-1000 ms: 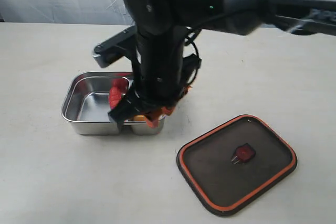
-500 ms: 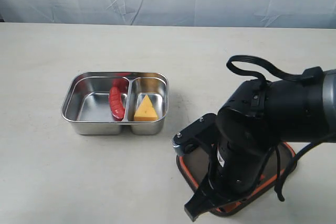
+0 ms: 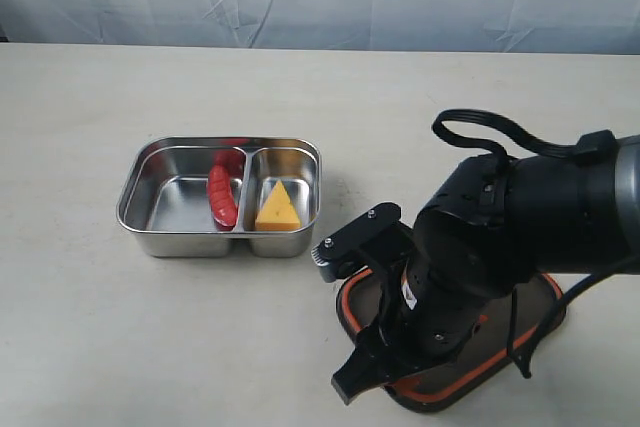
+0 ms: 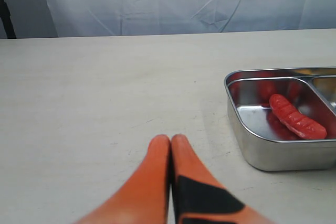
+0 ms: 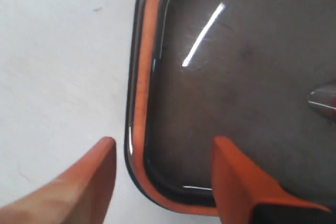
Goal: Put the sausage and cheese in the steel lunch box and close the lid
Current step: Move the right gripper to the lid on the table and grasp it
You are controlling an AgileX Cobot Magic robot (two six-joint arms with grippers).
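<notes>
Since a second ago the right arm has swung off the lunch box and come down over the near corner of the lid, where the right gripper (image 5: 163, 150) now stands with its orange fingers (image 5: 86, 179) spread wide. Between them runs the orange rim (image 5: 140, 103) of the lid (image 5: 236, 77): one finger is outside it over the bare table (image 3: 100, 347), the other inside over the dark plastic. Nothing is pinched yet. Well away from those fingers sits the lunch box (image 3: 135, 197), with the sausage (image 3: 221, 197) in the larger compartment along the divider and the cheese (image 3: 277, 207) in the smaller one, so only the lid is left to do. The left gripper (image 4: 170, 140) hangs off to the box's left side, fingers pressed together and empty. To my eye the risk is the grip itself: the lid lies flat, so the outer finger may scrape the table and shove the lid instead of catching its edge, and a hold on one corner of smooth plastic could let it droop or slip when lifted.
</notes>
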